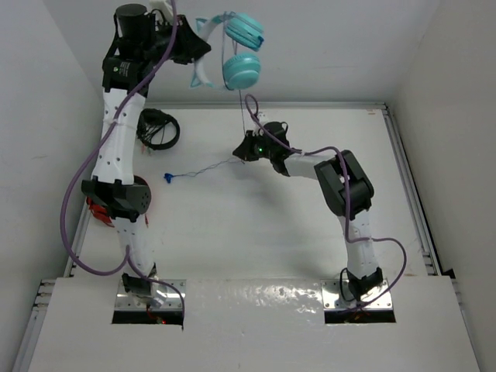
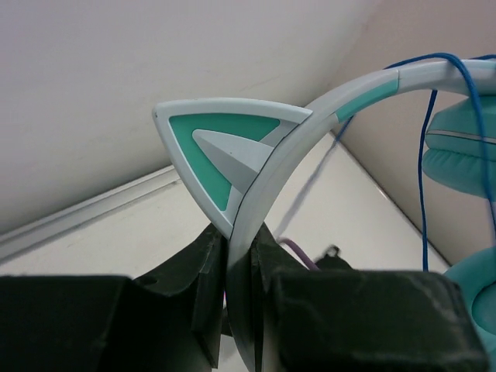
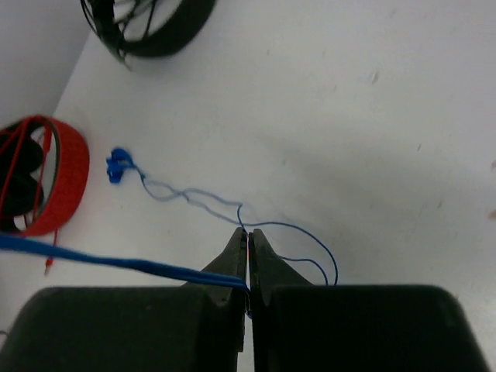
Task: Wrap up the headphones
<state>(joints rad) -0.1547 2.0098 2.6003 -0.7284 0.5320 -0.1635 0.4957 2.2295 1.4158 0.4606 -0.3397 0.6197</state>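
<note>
top external obscures the grips: left claw point(image 2: 239, 242) clamps headphones point(image 2: 310, 116), right claw point(image 3: 248, 242) pinches cable point(image 3: 194, 194).

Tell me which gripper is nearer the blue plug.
Right. The right gripper pinches the cable some way from the blue plug; the left gripper holds the headband aloft, farther away.

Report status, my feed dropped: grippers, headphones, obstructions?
Left gripper shut on headband of teal headphones, held aloft. Right gripper shut on the cable, plug on table. Black headphones, red headphones at left, clear of cable.
</note>
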